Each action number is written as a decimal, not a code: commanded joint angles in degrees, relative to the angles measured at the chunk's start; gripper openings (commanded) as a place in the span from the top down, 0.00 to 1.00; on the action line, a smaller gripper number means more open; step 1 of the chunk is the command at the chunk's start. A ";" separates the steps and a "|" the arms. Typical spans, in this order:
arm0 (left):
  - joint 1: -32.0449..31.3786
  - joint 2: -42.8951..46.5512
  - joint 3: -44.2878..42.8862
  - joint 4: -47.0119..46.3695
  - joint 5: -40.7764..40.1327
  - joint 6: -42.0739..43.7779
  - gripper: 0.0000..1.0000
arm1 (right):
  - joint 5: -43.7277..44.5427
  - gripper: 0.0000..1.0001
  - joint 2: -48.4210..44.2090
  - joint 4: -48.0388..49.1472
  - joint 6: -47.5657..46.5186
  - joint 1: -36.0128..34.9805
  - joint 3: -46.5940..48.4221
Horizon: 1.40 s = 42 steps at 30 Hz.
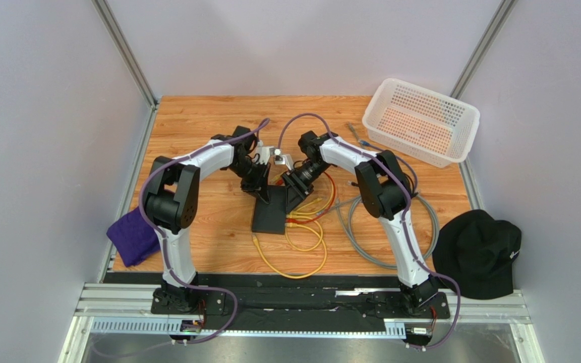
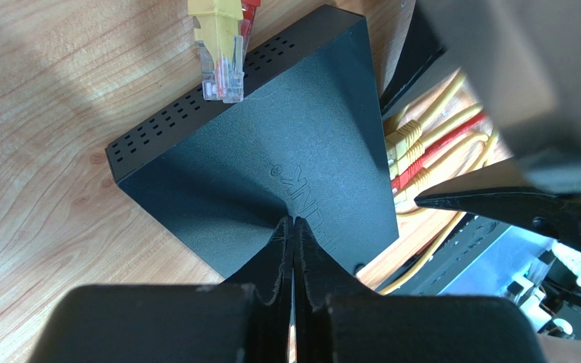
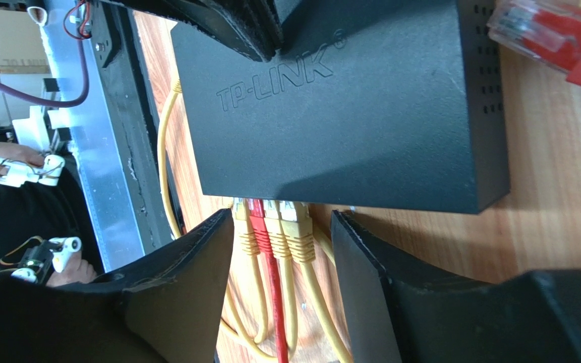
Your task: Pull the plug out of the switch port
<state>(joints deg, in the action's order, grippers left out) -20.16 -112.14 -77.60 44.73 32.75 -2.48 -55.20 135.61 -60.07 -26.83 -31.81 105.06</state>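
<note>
From above, we see the switch (image 1: 271, 216) lying flat on the wooden table (image 1: 195, 128), near its middle, with the left gripper (image 1: 262, 189) and the right gripper (image 1: 295, 198) both down at its far end. Yellow cables (image 1: 305, 246) loop off its right side toward the near edge, and a grey cable (image 1: 362, 227) coils to the right. A white basket (image 1: 422, 121) sits at the far right corner, a black cap (image 1: 479, 253) at the near right and a purple cloth (image 1: 134, 238) at the near left. In the left wrist view, we find the left jaws pressed together, their tips resting on the switch's top face; a loose yellow plug (image 2: 221, 60) lies at its vented edge. In the right wrist view, the right jaws stand apart, flanking a row of 4 plugs (image 3: 274, 223), 3 yellow and 1 red, all seated in the ports. A loose red plug (image 3: 551, 38) lies beside the loose yellow one.
</note>
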 commanded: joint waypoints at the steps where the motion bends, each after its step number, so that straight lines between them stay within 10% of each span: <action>1: -0.14 -2.30 -1.15 0.36 -4.10 0.37 1.00 | 0.44 0.43 2.11 0.31 -1.65 -0.79 -0.03; 32: -0.14 -1.68 -0.88 0.18 -5.16 1.25 1.00 | 0.09 0.63 5.37 -0.75 -3.76 -1.06 0.85; 42: -0.14 -1.68 -0.88 0.09 -5.24 1.25 1.00 | 1.76 0.83 5.54 -0.48 -4.20 -1.06 0.59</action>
<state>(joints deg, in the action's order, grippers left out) -20.16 -112.68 -78.37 45.58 32.32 -2.90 -58.28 138.65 -61.01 -28.64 -31.77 105.84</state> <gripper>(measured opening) 0.008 0.207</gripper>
